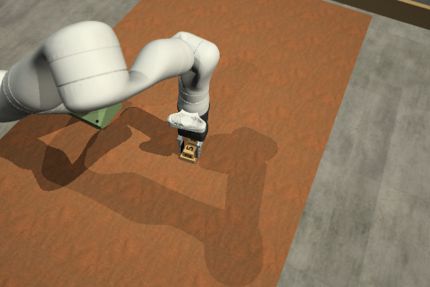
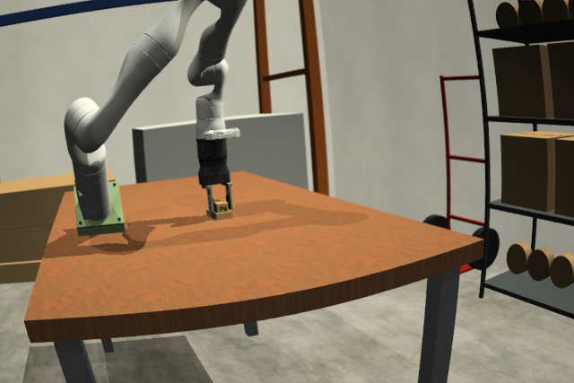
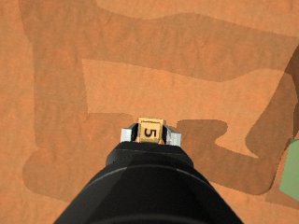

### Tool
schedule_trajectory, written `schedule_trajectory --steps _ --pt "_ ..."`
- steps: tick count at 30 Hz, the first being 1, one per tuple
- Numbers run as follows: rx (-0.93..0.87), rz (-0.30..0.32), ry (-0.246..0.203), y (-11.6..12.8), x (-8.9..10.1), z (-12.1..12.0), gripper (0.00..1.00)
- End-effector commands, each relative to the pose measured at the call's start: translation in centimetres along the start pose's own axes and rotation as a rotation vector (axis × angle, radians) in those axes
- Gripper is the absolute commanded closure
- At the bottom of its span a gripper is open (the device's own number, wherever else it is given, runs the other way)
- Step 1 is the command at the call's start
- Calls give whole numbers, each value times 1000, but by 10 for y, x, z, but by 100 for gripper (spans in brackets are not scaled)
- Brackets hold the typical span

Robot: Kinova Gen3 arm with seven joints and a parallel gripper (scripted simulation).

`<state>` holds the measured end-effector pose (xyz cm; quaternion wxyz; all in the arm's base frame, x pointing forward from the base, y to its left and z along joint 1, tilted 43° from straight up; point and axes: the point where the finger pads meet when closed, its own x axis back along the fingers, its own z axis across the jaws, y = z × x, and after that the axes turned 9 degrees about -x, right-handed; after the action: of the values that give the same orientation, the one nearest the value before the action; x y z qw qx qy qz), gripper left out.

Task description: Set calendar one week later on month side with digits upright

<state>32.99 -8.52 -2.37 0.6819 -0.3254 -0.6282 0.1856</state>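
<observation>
On orange-brown table (image 2: 278, 267), open empty jaws (image 2: 219, 204) straddling cube (image 3: 150, 131), shelf rack (image 2: 484, 137) nearby

Warehouse or storeroom, shelf rack (image 2: 484, 147) of cardboard boxes (image 2: 521, 80), red hand truck (image 2: 446, 137), ladder (image 2: 311, 73)

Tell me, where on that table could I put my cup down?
Bare table lies between the calendar tray and the near edge, and toward the shelf rack. It is crowded where the open gripper straddles the cube, beside the green base.
</observation>
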Motion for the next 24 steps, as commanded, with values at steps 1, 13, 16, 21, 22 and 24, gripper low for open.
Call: schedule_trajectory --steps 1,13,16,21,22,24 --pt "0 -1 -1 0 1 0 13" --pt "0 -1 -1 0 1 0 13" --pt "0 -1 -1 0 1 0 13" --pt "0 -1 -1 0 1 0 43" --pt "0 -1 -1 0 1 0 43" --pt "0 -1 -1 0 1 0 43"
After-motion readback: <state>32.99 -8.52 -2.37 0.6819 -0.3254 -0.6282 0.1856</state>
